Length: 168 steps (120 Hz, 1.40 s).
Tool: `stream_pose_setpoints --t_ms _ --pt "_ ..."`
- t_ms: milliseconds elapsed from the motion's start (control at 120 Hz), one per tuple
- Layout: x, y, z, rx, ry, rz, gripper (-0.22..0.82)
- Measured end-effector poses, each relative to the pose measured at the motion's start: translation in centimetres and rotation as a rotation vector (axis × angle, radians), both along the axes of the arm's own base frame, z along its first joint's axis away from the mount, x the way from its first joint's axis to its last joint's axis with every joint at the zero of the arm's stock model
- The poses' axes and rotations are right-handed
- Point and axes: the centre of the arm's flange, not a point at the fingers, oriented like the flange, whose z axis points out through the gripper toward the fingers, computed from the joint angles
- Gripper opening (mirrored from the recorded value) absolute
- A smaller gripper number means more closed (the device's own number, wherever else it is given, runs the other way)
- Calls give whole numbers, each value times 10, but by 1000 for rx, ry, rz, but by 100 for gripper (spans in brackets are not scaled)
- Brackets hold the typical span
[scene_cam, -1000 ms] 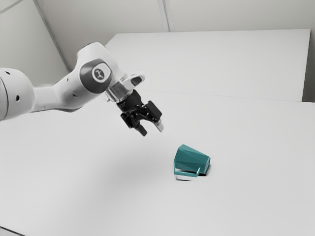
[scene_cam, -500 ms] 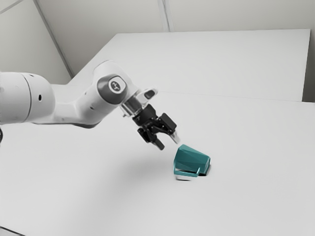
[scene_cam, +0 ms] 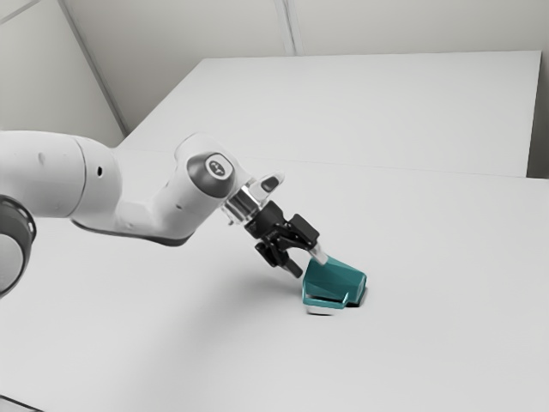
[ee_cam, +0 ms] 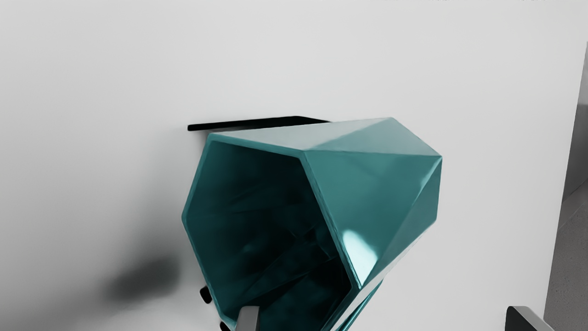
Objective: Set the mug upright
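While the mug (scene_cam: pixel 337 281) lies on its side on the table (scene_cam: pixel 197 343), mouth toward the gripper (scene_cam: pixel 308 263), the task is judged incomplete. The jaws are spread at its rim (ee_cam: pixel 326 220), pinching nothing. Outstanding: secure hold, turning upright, release.

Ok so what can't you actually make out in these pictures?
Floor inside the mug: wrist view, lost in dark shadow.
The handle: wrist view, mostly cut off by the bottom edge.
Whether the gripper touches the mug: exterior view, a fingertip overlaps the mug, hiding any gap.
Rest of the arm: exterior view, cut off by the left edge.
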Motion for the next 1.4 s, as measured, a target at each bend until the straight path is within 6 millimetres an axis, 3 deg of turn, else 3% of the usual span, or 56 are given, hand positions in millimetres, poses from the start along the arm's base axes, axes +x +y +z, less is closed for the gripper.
stream_pose_setpoints --t_ms 658,1400 --pt "-1 -16 -26 -118 -80 -47 56" --pt "0 -22 -19 -134 -160 -98 -5"
